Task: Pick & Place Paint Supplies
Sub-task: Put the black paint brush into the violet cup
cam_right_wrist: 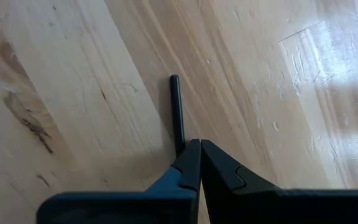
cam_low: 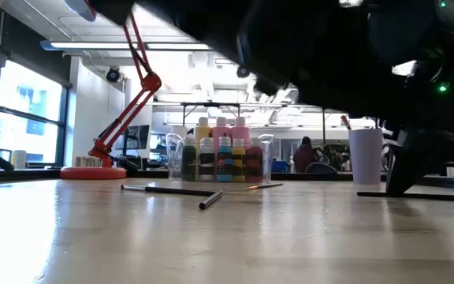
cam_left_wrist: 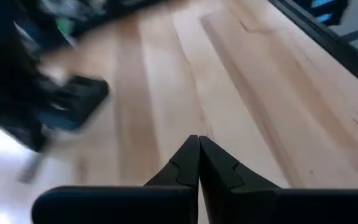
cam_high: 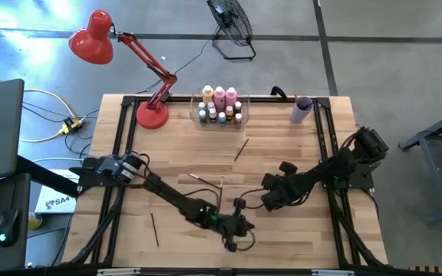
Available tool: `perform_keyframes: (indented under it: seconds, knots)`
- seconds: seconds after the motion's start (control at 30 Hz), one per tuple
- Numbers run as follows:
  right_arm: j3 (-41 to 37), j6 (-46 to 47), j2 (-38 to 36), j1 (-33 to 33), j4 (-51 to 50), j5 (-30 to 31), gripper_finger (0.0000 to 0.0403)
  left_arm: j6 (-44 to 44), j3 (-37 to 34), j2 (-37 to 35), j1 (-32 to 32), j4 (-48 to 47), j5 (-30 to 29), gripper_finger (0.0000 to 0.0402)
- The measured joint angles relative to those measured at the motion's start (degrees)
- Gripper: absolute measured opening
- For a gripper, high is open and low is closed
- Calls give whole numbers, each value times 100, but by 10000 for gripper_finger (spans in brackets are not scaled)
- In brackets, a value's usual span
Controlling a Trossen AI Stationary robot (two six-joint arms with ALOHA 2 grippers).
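Pink and yellow-orange paint bottles (cam_high: 219,96) and tiny white-capped bottles (cam_low: 224,162) stand in a clear bin (cam_high: 195,113) at the far edge. Thin paintbrushes lie flat on the wood: one mid-table (cam_high: 242,149), one left of centre (cam_high: 202,179), one near the left front (cam_high: 154,228). My left gripper (cam_high: 245,227) hangs shut above the table near the front centre, with nothing in it (cam_left_wrist: 199,138). My right gripper (cam_high: 268,201) is shut, its tips down at a dark paintbrush (cam_right_wrist: 177,112) lying on the table (cam_low: 416,195). My right gripper points steeply down with its shut fingertips (cam_right_wrist: 188,158) at the table. The dark brush's shaft (cam_right_wrist: 180,140) runs out from under the tip of one finger, beside the seam, and lies flat on the wood. I cannot tell whether the fingers touch it.
A lilac cup (cam_high: 301,110) stands at the far right, with something thin sticking up out of it (cam_low: 344,121). A red desk lamp (cam_high: 152,115) stands at the far left. Black frame rails (cam_high: 118,153) run along the table's sides. Bare wood lies between the arms and the bin.
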Motion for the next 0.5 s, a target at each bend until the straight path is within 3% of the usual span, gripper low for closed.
perform_keyframes:
  seconds: [0.13,0.27,0.5]
  knots:
    - [-17,-130,2,-13,-4,-15,2,673,-4,-268,-269,-54,-868,1]
    - [-19,-175,-11,-15,-6,-17,2,887,-2,-712,-374,-669,-1066,0]
    - [-21,-255,-9,-13,-2,-13,2,33,-2,-1533,-72,-2903,-1235,0]
